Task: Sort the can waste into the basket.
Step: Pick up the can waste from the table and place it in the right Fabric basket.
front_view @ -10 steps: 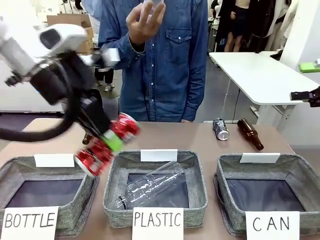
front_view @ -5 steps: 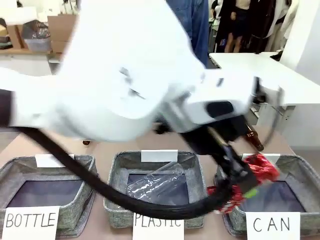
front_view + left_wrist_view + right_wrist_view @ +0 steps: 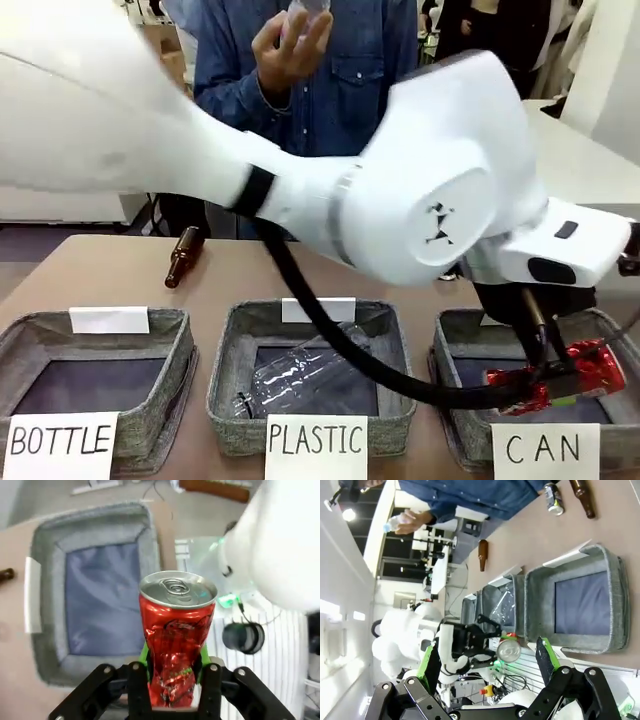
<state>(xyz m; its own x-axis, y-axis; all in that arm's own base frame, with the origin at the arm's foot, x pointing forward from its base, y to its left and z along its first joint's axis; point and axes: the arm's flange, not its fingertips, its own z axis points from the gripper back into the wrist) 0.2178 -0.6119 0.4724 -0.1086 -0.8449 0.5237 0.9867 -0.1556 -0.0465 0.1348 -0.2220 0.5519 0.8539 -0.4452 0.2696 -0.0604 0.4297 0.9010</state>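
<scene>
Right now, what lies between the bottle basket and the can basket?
The plastic basket, holding a clear plastic bottle, sits between them in the front view.

Bright even indoor light, soft shadows, close left arm (image 3: 420,200) blurred, wrist views bowed at edges, lamp (image 3: 348,514) glaring

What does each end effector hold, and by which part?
Left end effector grips the crushed red can by its dented lower body; right end effector is open, empty.

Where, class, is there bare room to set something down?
Free: the bare dark floors of the grey woven BOTTLE basket and the CAN basket, though the left tool holds a crushed red can above the latter. Crowded: the PLASTIC basket, filled by a clear plastic bottle.
</scene>
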